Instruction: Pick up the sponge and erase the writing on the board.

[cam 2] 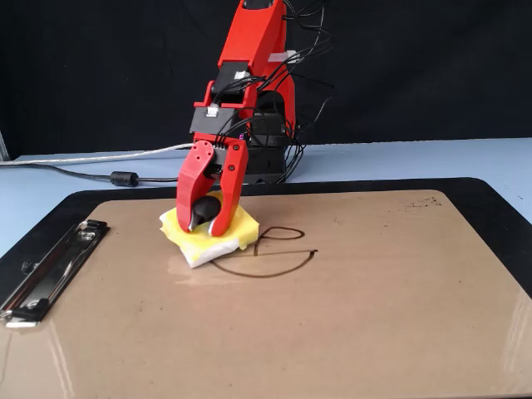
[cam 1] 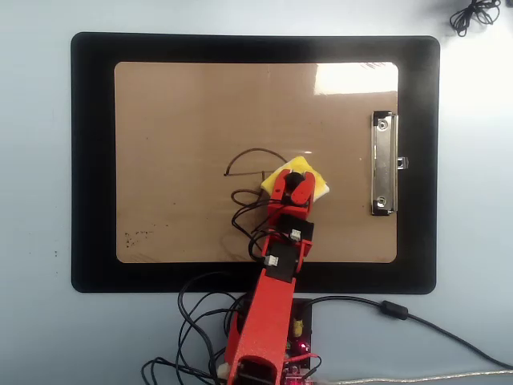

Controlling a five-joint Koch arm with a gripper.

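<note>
The brown board (cam 1: 184, 120) lies on a black mat, its silver clip (cam 1: 383, 164) on the right in the overhead view. The yellow sponge (cam 1: 318, 183) sits on the board at the right end of the dark writing (cam 1: 252, 152). My red gripper (cam 1: 293, 178) reaches down onto it from the near edge. In the fixed view the jaws of the gripper (cam 2: 204, 224) are closed around the black knob (cam 2: 205, 208) of the sponge (cam 2: 245, 226). The sponge covers the right end of the writing (cam 2: 274, 268). The dome arc and the loop still show.
The black mat (cam 1: 92, 160) frames the board on a pale blue table. Faint specks (cam 1: 136, 235) mark the board's lower left in the overhead view. Black cables (cam 1: 200, 313) trail by the arm's base. A coiled cable (cam 1: 473, 14) lies at the top right.
</note>
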